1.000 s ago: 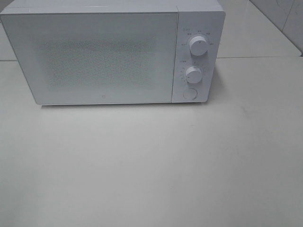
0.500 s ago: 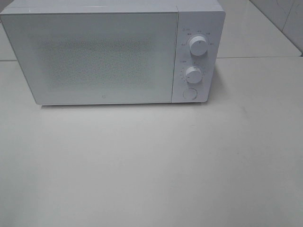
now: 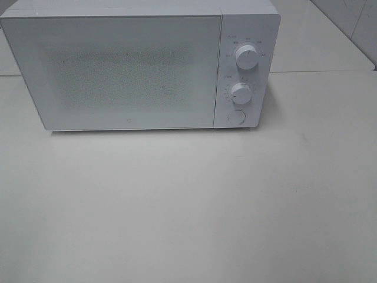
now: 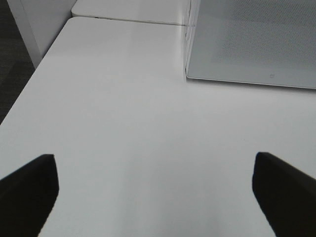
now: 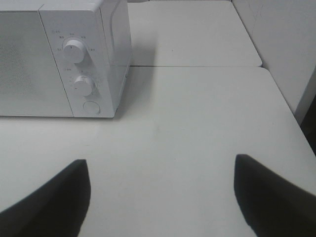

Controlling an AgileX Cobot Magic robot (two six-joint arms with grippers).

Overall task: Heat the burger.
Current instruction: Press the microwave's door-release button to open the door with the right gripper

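The burger is out of view in every frame. A white microwave (image 3: 129, 71) stands at the back of the table with its door shut; its two dials (image 3: 246, 56) and a round button (image 3: 235, 117) sit on the right panel. Neither arm shows in the exterior high view. In the left wrist view my left gripper (image 4: 155, 190) hangs open over bare table, the microwave door corner (image 4: 252, 44) ahead of it. My right gripper (image 5: 160, 197) is open too, nothing between its dark fingers (image 5: 54, 197), facing the dial panel (image 5: 79, 69).
The white table (image 3: 188, 206) spreads in front of the microwave. A seam joins it to a second table (image 5: 192, 34) behind. Its left edge (image 4: 29, 94) drops to dark floor. A white tiled wall (image 3: 353, 23) stands at the far right.
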